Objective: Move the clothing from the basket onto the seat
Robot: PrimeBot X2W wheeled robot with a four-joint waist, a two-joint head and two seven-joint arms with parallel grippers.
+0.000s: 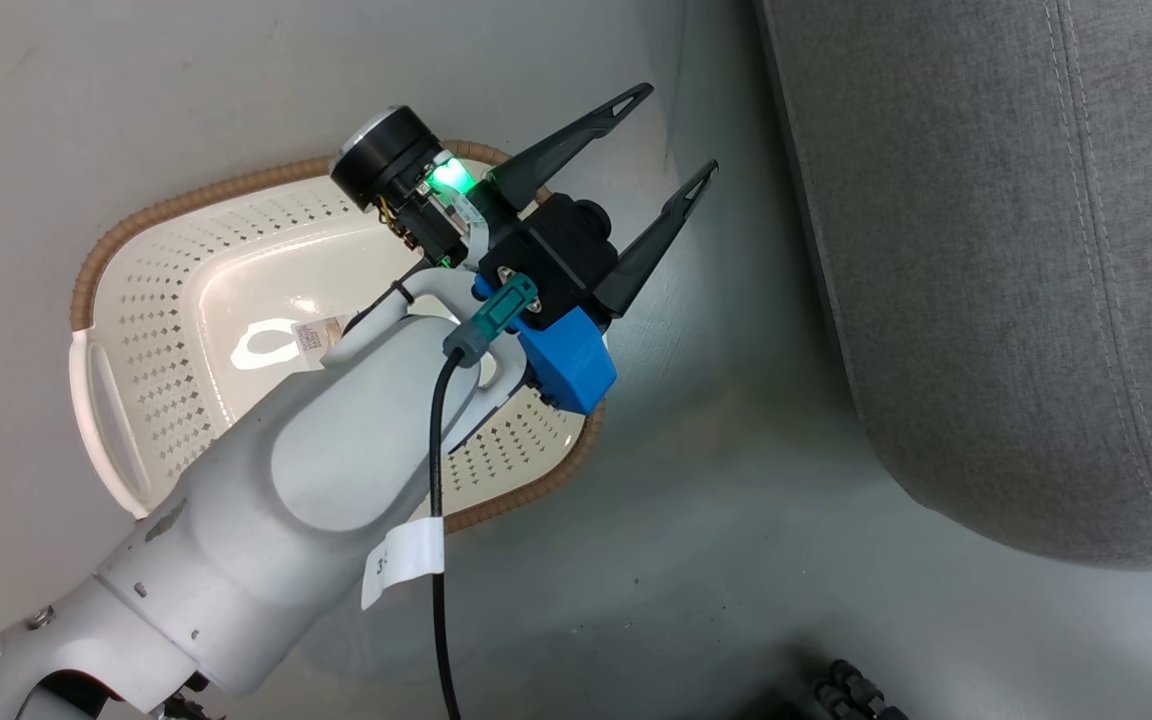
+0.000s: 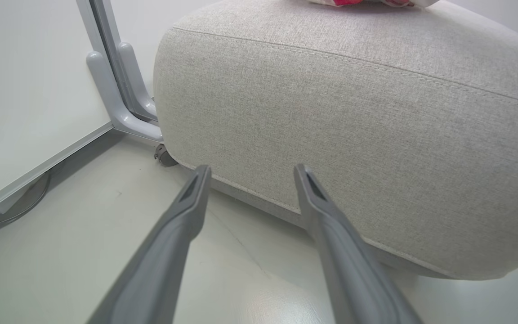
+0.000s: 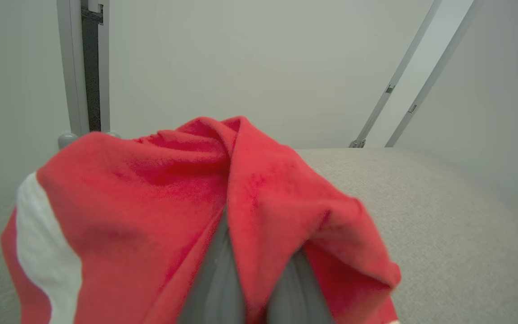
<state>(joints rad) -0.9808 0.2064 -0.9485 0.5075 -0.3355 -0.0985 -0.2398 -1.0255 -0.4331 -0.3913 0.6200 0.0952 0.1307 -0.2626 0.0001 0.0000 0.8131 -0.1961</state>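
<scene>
We have the red garment (image 3: 151, 193) pinched in our right gripper (image 3: 256, 274) over the sofa (image 3: 443, 216); next, probably release. Our left gripper (image 1: 676, 130) hangs spread above the basket (image 1: 166, 300).

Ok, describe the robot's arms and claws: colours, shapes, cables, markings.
The left forearm is a pale-grey shell, with a black cable bearing a white tag running to a teal connector. A blue block and a black body carry the left claw: two long dark fingers with cut-out tips. A green light glows beside it. The right claw has grey fingers.
</scene>
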